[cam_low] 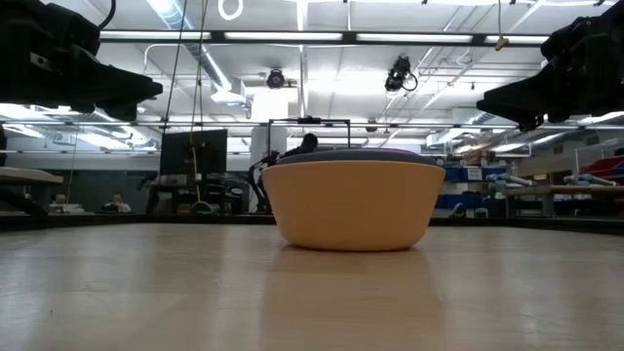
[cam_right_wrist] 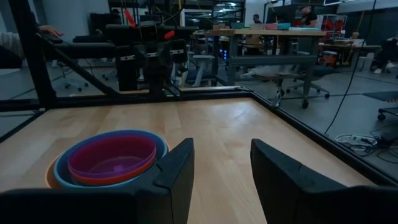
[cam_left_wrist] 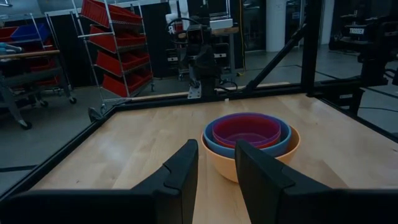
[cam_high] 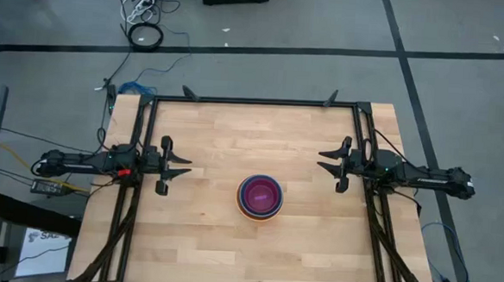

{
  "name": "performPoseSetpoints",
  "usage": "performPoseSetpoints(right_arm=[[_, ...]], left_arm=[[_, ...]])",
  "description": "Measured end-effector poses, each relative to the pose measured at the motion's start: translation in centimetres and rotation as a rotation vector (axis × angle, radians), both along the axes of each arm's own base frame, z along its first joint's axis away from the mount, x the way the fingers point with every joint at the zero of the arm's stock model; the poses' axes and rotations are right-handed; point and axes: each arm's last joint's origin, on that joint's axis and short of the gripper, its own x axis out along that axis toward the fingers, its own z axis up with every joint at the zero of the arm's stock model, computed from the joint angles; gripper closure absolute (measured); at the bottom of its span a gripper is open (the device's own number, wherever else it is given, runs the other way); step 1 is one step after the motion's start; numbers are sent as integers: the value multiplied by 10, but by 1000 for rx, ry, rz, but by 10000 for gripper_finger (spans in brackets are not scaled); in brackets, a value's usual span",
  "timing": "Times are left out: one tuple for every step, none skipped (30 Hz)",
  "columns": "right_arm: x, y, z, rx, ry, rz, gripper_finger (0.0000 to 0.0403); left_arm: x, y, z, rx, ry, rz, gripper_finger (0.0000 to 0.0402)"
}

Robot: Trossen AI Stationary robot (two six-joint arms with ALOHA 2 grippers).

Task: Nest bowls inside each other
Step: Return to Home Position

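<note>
With the nested bowls (cam_high: 259, 197) sitting mid-worktop (cam_high: 202, 128), purple innermost as far as we can tell, we would draw the left pincer (cam_high: 184, 167) and right pincer (cam_high: 323, 160), both apart and empty, straight outward without brushing them.

bowls (cam_high: 259, 197) nested (mid-table), between end effectors

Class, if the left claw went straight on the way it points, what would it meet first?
Likely the nested bowls, just off-centre ahead of the left claw; it hangs high, so it might clear the rim.
</note>
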Motion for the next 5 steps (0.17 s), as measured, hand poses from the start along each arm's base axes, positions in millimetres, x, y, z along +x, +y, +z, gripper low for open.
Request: performPoseSetpoints(right_arm=[[0, 0, 0, 0, 0, 0, 257], [0, 0, 0, 0, 0, 0, 257], [0, 0, 0, 0, 0, 0, 257], [0, 0, 0, 0, 0, 0, 257], [0, 0, 0, 0, 0, 0, 257]], left_arm=[[0, 0, 0, 0, 0, 0, 287], [0, 0, 0, 0, 0, 0, 287], [0, 0, 0, 0, 0, 0, 287], [0, 0, 0, 0, 0, 0, 287], [0, 0, 0, 0, 0, 0, 287]])
